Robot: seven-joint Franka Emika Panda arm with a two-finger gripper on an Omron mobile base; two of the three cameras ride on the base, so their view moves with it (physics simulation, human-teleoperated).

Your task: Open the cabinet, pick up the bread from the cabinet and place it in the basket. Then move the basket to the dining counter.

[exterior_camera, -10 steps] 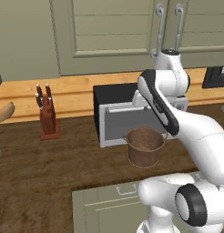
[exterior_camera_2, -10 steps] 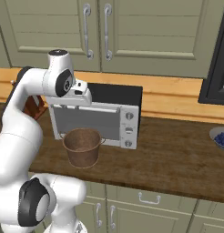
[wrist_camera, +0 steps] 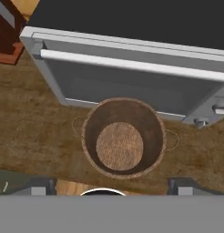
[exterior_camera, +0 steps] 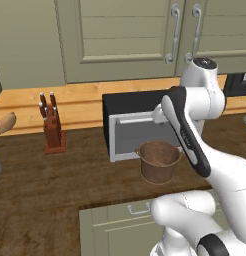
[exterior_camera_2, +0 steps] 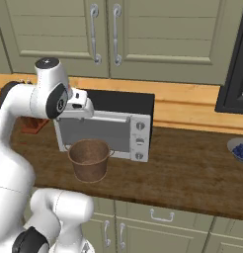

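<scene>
Left base view, my arm: it bends up in front of the toaster oven (exterior_camera: pixel 140 127) and hides its right side.
Left base view, basket (exterior_camera: pixel 159 161): it stands on the dark wood worktop (exterior_camera: pixel 55 185), just in front of the oven door, with open room to its left.
Left base view, cabinet (exterior_camera: pixel 145 35): both doors are shut.
Left base view, knife block (exterior_camera: pixel 52 125): well apart, far left.
Right base view, my hand: it sits above the basket (exterior_camera_2: pixel 89 159), and I cannot see my finger tips here.
Right base view, bowl (exterior_camera_2: pixel 239 148): cut off by the right edge.
Hand view, my gripper (wrist_camera: pixel 109 187): jaws spread wide, holding nothing, touching nothing.
Hand view, basket (wrist_camera: pixel 124 137): right under me, empty inside.
Bread: I cannot see it.
</scene>
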